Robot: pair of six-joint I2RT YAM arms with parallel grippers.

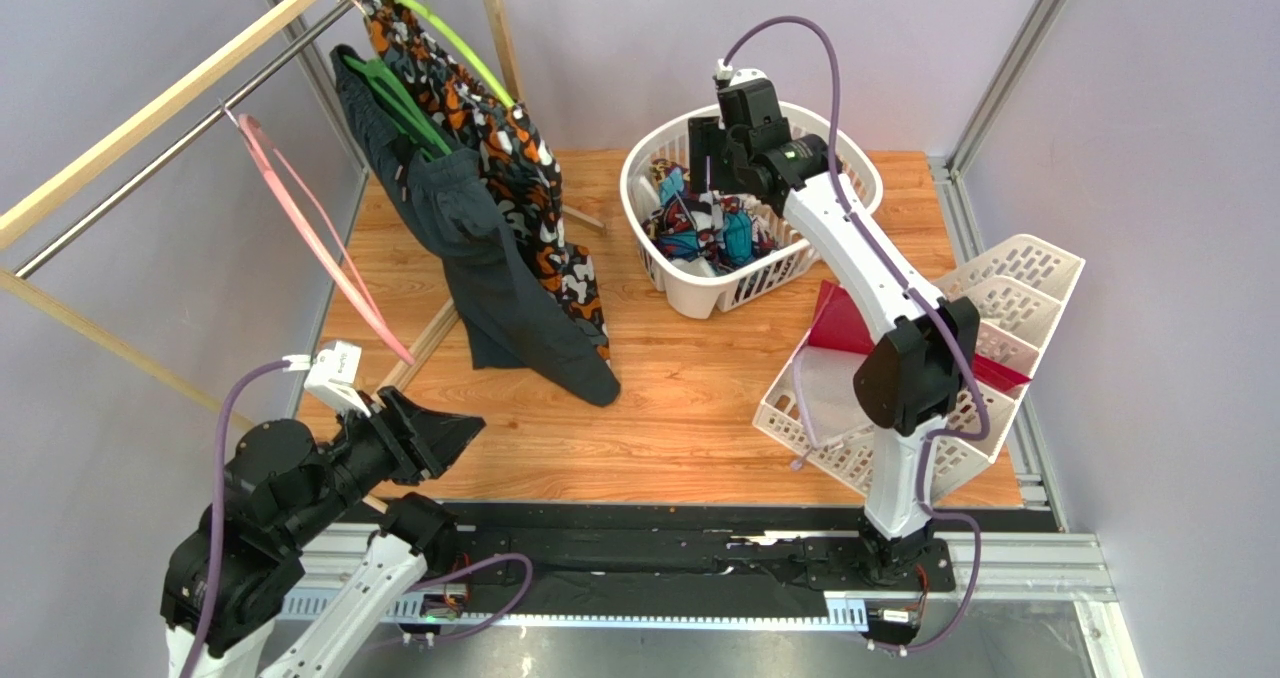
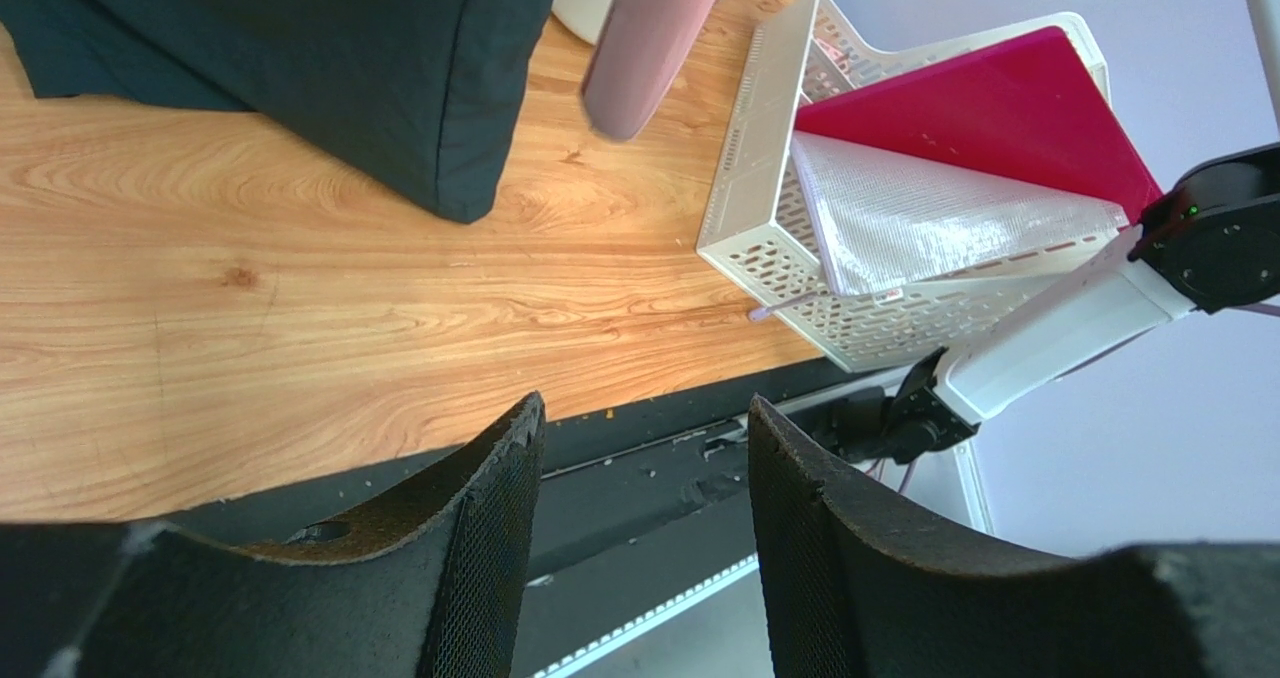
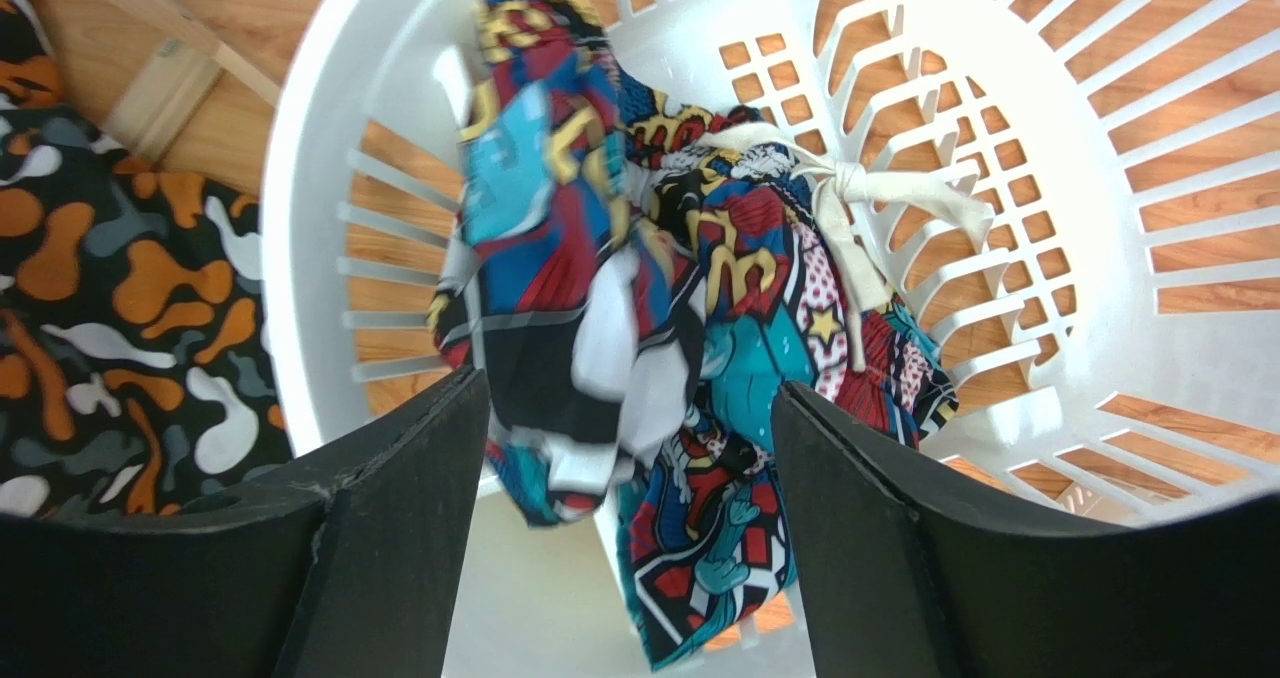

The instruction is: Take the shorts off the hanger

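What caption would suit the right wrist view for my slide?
Right gripper, open, above the printed shorts lying in the white basket.

Shorts (image 3: 646, 303): upper-left folds blurred in the right wrist view. Whether the cloth touches either finger of the right gripper (image 3: 624, 408) cannot be told. From above, partly hidden behind that wrist. Basket (image 3: 323, 138): rim runs out of frame above and at right. Orange-black-white garment (image 3: 105, 303): cut by the left edge. Hanger (image 2: 654, 33): in the left wrist view an out-of-focus pink bar, cut by the top edge; hook too small to read from above, seemingly on the rail (image 1: 150, 168). Dark garment (image 2: 301, 63): upper part cut off. Left arm (image 1: 286, 498): elbow out of frame.
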